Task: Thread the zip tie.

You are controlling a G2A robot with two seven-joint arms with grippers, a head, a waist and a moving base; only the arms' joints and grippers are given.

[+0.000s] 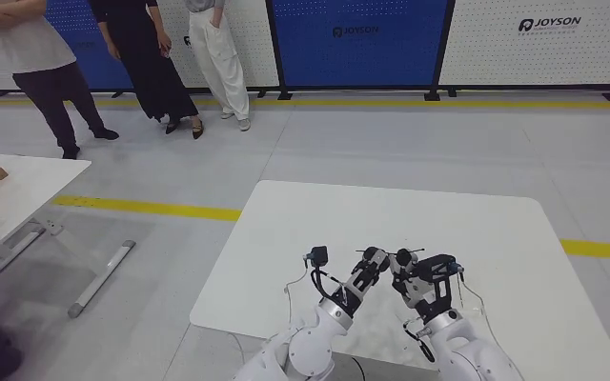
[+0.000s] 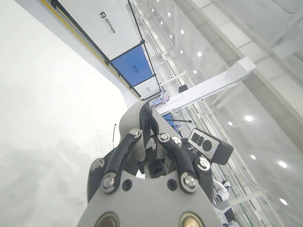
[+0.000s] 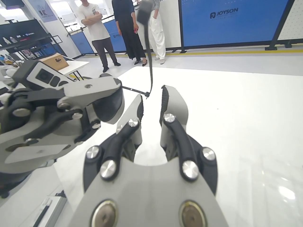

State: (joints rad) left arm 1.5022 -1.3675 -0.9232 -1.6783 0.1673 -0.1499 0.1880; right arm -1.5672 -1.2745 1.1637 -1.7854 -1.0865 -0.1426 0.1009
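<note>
The black zip tie (image 3: 148, 55) hangs in the air above the white table (image 1: 477, 229), near its front edge. My left gripper (image 3: 119, 88) is shut on it, and a thin strip runs from its fingertips to a small knot just ahead of my right gripper (image 3: 152, 98). From that knot a wider strap rises to a blurred dark block. My right gripper is open, its fingers (image 3: 165, 100) either side of the strap's lower end, not touching it. In the left wrist view the left gripper (image 2: 145, 107) has its pads pressed together, and a short piece of the zip tie (image 2: 114, 134) sticks out beside them. From above, the left gripper (image 1: 376, 259) and right gripper (image 1: 416, 265) sit close together.
Both grippers sit over the front part of the table; the bare surface stretches away behind and to the right. A second white table (image 1: 38, 181) carrying a cardboard box (image 3: 55, 62) stands off to the left. Blue and white partition panels (image 1: 362, 43) close the floor behind.
</note>
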